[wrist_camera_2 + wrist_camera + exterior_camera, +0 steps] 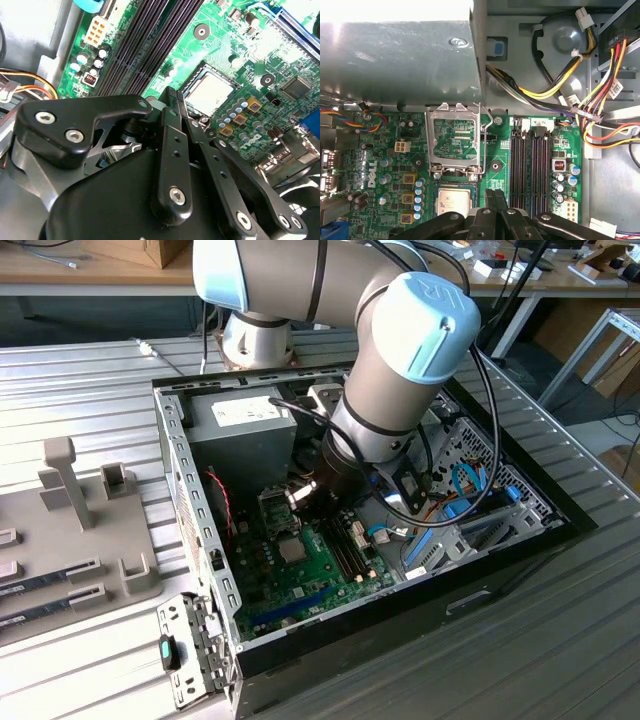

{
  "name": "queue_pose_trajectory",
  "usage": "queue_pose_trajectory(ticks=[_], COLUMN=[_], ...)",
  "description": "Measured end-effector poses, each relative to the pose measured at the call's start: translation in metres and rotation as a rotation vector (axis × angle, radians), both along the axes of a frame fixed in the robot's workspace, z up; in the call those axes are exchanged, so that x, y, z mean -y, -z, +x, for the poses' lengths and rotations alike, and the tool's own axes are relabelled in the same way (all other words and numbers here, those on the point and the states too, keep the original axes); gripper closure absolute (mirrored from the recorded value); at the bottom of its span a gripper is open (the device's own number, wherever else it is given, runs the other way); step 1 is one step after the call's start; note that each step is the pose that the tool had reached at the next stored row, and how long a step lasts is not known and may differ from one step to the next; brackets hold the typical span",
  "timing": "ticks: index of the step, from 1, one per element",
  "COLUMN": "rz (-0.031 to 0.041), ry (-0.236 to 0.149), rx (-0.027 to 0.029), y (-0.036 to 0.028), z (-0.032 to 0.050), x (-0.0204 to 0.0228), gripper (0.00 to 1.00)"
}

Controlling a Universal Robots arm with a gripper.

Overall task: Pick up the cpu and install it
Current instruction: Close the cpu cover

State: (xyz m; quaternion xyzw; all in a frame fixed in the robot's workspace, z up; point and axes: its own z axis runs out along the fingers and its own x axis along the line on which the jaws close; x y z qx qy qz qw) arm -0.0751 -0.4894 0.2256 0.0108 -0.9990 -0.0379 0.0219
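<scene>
1. The gripper (495,194) hangs inside the open computer case (186,502), near the centre of the exterior view, over the green motherboard (495,150).
2. Its jaws are clenched, tips pressed together with nothing between them.
3. The cpu (454,202) lies flat in its socket, silver top up, just beside the tips.
4. The socket frame (455,135) stands flipped open between the cpu and the grey power supply (395,55).
5. In the first wrist view the tips show between the cpu and the black memory slots (530,165).
</scene>
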Motion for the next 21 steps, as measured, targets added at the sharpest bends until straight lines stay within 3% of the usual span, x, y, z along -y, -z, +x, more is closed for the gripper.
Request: queue_pose_trajectory(ticks=[5, 7, 9, 11, 13, 17, 19, 21], rz=[0.0, 0.0007, 0.0114, 0.0331, 0.0432, 0.0515, 0.0555, 0.0569], ry=[0.0, 0.0, 0.0, 0.0, 0.0, 0.0, -0.003, -0.008], rx=[0.0, 0.0, -0.0001, -0.0005, -0.0014, -0.0044, -0.0078, -0.0099], y=[-0.0001, 0.0, -0.0001, 0.0, 0.0, 0.0002, 0.0007, 0.0011], z=[0.0005, 0.0004, 0.0004, 0.0021, 0.0041, 0.0083, 0.0107, 0.0114], x=[-0.0005, -0.0047, -0.0067, -0.0102, -0.0138, -0.0237, -0.0326, -0.0361], gripper=[0.89, 0.89, 0.89, 0.89, 0.89, 0.89, 0.89, 0.89])
